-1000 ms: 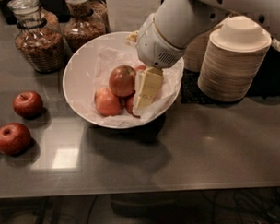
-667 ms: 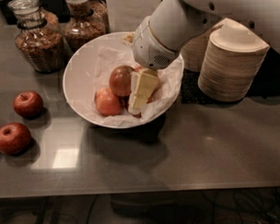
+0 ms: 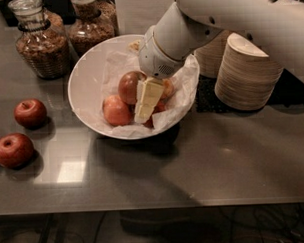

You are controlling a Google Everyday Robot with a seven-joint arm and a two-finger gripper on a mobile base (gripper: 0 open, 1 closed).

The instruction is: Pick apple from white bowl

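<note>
Gripper (image 3: pixel 143 113) has edged left inside the white bowl (image 3: pixel 83 81) and is now hard against the apple (image 3: pixel 128 87), which sits just left of it, unlifted. Can't tell its opening. Looks like final approach, grasp unconfirmed.

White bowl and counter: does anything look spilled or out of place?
Nothing looks spilled or broken. Two dark red apples lie loose left of the white bowl. The gripper is down inside it beside the apple.
</note>
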